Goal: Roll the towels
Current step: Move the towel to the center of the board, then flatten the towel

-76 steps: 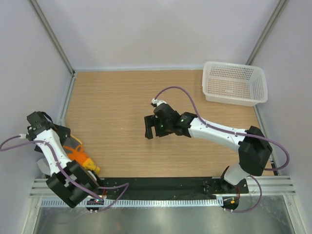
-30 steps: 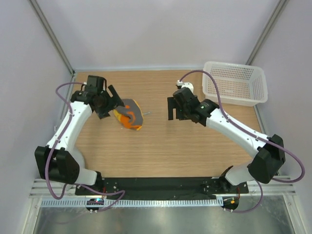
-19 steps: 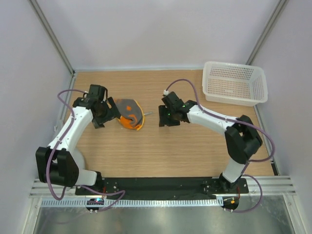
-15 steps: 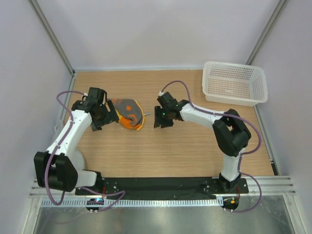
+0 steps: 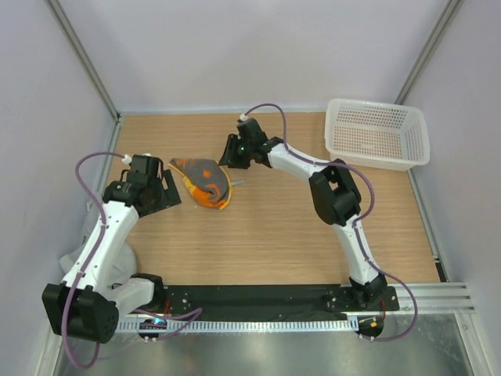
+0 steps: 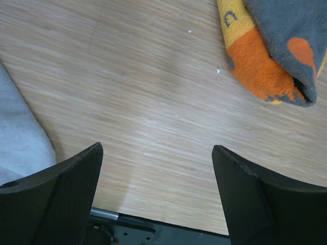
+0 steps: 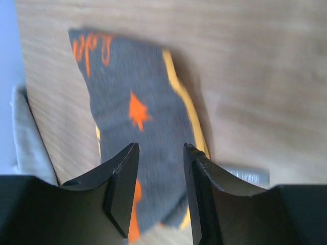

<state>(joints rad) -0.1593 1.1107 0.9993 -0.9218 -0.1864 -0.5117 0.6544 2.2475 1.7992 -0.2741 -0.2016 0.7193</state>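
- The left pincer [image 6: 157,148] stands wide apart, with nothing between its fingers [image 6: 66,194] but bare wood of the table [image 5: 274,235].
- It touches nothing that can be seen and is clear of both cloths.
- The orange towel [image 5: 205,182] lies ahead of the left pincer and off to one side, near but apart from it. It is a crumpled, partly folded heap showing a dark grey face with orange marks, an orange underside and a yellow edge.
- The light-grey towel [image 6: 20,138] lies behind and beside the left pincer, at the near left edge of the table. It is partly hidden under that arm in the top view.
- The right pincer [image 7: 161,146] is only narrowly apart, and nothing sits in the gap.
- Through that gap the dark face of the orange towel shows just beyond the tips. The wrist view is blurred, so I cannot tell whether the tips touch the cloth.
- In the top view the right pincer sits just beside the far right end of the orange towel, which lies between the two pincers.
- A white perforated basket [image 5: 368,162] stands well apart behind the right pincer, at the far right corner, and blocks neither one.
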